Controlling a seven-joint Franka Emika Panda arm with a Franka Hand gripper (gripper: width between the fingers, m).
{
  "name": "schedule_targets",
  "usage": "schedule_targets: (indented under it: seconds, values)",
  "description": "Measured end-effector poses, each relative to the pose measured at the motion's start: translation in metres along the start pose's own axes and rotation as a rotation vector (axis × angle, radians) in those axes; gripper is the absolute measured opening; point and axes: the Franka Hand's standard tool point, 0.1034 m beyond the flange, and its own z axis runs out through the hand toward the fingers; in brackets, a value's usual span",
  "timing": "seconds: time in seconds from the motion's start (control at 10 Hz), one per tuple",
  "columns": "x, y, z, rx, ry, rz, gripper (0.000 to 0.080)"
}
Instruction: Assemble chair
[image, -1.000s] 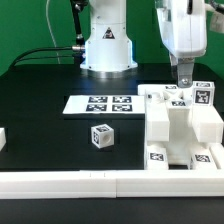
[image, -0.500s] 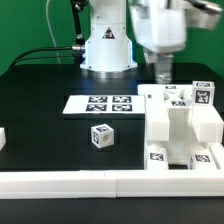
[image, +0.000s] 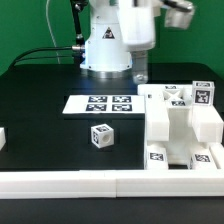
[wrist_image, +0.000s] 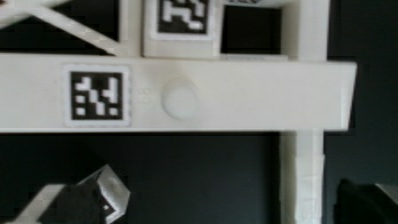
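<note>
1. Hanging above the bench (image: 40, 95), the arm (image: 135, 25) sits high in the exterior view, its lower end pointing straight down, just off the far-left corner of the chair parts as that view shows them.
2. Tool (image: 140, 74): blurred in the exterior view. Wrist view shows two dark fingertips (wrist_image: 80, 205), spread wide with bare gap between them; nothing held.
3. Chair (image: 180, 125): chunky white block parts standing on the bench at the exterior view's right, hard against the long white rail (image: 70, 182) along the front edge. Square tags face up and forward.
4. Long axis of the chair assembly: cannot tell for certain; the grouping runs roughly front to back in the exterior view.
5. Wrist view: a white tagged bar (wrist_image: 178, 95) lies crosswise, with a thinner bar crossing it at right angles.
6. Small tagged cube (image: 100, 135) sits alone on the bench, apart from the chair.
7. Marker board (image: 98, 103) lies flat behind the cube.
</note>
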Motion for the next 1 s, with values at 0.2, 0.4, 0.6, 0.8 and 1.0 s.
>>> schedule_targets:
  seconds: [0.2, 0.4, 0.6, 0.8, 1.0]
  values:
    - [0.036, 0.012, 0.02, 0.023, 0.027, 0.003, 0.0649]
    - [0.055, 0.03, 0.04, 0.043, 0.068, 0.034, 0.0649]
    - [0.051, 0.032, 0.046, 0.048, 0.08, 0.022, 0.0649]
    - [0.052, 0.033, 0.047, 0.047, 0.081, 0.024, 0.0649]
    - [0.069, 0.035, 0.048, 0.11, 0.093, 0.134, 0.0649]
